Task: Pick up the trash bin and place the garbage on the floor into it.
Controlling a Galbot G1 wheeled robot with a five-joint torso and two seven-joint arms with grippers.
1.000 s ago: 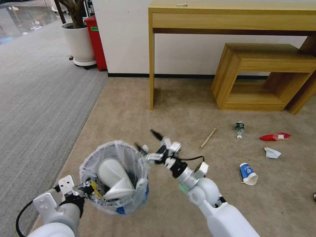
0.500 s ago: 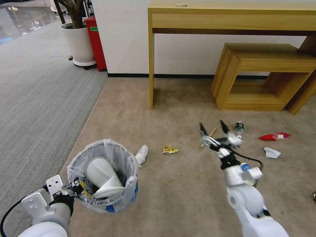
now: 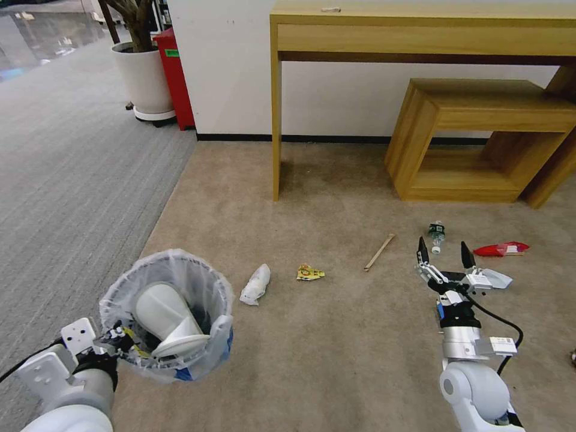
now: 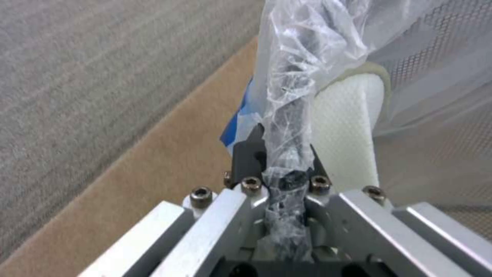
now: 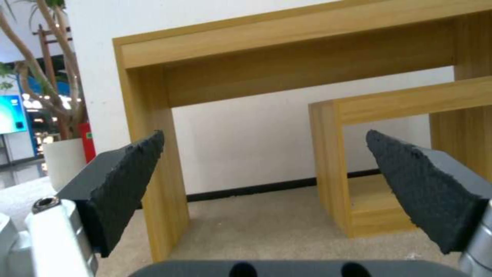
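Right gripper (image 3: 443, 252) jaws spread, outstretched low over the floor (image 3: 336, 336); left gripper (image 3: 117, 339) jaws clenched on the trash bin (image 3: 171, 372) rim.

Bag-lined trash bin (image 3: 168, 318) upright, slipper (image 3: 162, 318) inside; garbage scattered on beige floor (image 3: 336, 336).

Wall (image 3: 336, 90): white, edged with a dark skirting strip where the floor is met.
Floor (image 3: 336, 336): beige-brown short-pile carpet, bordered on the left by grey ribbed carpet (image 3: 66, 180).
Furniture: a tall wooden console (image 3: 420, 30) is set against the wall; a low open wooden bench (image 3: 480, 138) is tucked under it.
Corner: a white planter (image 3: 144, 78) with a trunk, beside a red container (image 3: 175, 78).
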